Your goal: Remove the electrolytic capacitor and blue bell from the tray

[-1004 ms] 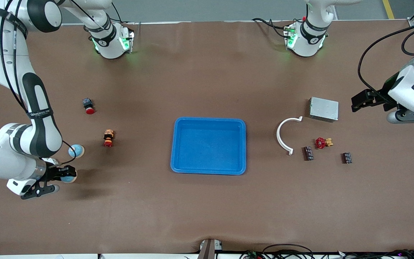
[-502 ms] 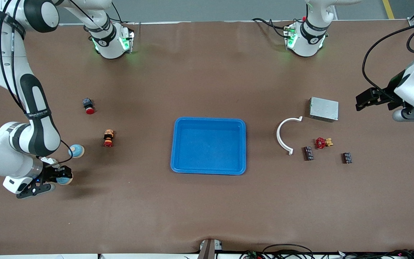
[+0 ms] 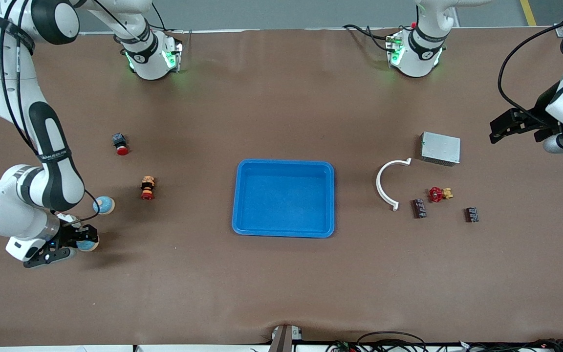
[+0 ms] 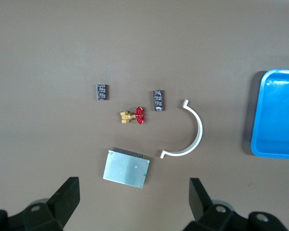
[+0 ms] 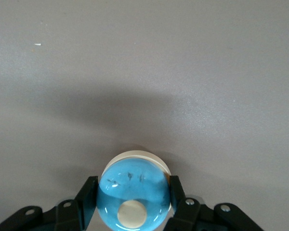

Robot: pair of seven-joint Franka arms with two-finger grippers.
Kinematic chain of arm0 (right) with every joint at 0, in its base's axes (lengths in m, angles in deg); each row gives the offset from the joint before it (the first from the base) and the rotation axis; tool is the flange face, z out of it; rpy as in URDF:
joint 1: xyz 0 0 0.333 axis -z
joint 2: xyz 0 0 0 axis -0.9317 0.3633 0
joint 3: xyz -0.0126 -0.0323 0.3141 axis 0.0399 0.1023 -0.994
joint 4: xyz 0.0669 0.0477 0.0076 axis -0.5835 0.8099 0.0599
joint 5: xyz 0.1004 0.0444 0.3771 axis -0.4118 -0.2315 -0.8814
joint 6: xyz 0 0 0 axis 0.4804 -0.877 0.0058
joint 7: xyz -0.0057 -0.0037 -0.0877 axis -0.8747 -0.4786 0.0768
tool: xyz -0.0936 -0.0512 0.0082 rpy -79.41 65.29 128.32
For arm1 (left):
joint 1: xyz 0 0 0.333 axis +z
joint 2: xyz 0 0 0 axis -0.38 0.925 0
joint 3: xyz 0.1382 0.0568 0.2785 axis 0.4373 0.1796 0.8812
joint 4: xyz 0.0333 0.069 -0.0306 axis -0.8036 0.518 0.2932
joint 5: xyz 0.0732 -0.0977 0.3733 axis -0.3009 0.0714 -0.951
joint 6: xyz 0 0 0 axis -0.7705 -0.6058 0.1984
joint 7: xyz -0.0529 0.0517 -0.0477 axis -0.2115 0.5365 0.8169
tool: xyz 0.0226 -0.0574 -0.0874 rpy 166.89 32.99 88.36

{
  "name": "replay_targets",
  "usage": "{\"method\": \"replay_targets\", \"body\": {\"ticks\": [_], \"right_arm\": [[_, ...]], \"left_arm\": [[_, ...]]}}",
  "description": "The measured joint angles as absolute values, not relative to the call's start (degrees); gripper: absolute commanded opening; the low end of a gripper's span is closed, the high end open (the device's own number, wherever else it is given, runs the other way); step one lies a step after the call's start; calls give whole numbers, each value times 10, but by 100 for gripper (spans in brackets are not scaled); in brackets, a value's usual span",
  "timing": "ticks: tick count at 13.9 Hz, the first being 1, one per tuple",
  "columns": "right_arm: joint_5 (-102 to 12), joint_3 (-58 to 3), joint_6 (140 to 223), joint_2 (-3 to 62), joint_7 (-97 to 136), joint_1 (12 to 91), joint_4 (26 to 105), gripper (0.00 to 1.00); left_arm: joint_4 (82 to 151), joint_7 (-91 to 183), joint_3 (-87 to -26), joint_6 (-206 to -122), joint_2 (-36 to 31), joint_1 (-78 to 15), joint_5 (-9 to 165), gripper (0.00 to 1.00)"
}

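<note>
the right gripper (image 3: 74, 240) is low over the brown table (image 3: 281, 283) at the right arm's end, and its two fingers (image 5: 86, 195) are squeezed tight on a blue bell (image 5: 133, 192) with a pale round button on top. it looks to be held just off the table. a second blue bell (image 3: 103, 205) sits on the table just beside that arm, farther from the front camera than the held one. next come a small orange and red part (image 3: 147, 188) and, farther from the camera, a black switch with a red button (image 3: 120, 143). a blue tray (image 3: 284, 198) sits in the middle of the table with nothing in it. toward the left arm's end there is a white curved piece (image 3: 389, 183). beside it lies a small dark capacitor (image 3: 419, 208), then a red and gold valve (image 3: 439, 194), then another dark capacitor (image 3: 471, 214). a flat silver box (image 3: 440, 148) lies farther from the camera than these small parts. the left gripper (image 3: 504, 128) is up in the air over the table near the silver box, toward the left arm's end. its fingers (image 4: 67, 197) are spread wide apart and hold nothing.
</note>
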State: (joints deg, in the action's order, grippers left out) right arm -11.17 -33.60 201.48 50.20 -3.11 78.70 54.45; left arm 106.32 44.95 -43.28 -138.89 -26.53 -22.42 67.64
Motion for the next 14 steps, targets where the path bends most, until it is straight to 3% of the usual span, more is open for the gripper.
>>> {"method": "replay_targets", "body": {"ticks": [14], "right_arm": [[-112, -336, 2031, 520, -32, 787, 549, 0]], "left_arm": [[1028, 436, -436, -1400, -244, -231, 676, 100]]}}
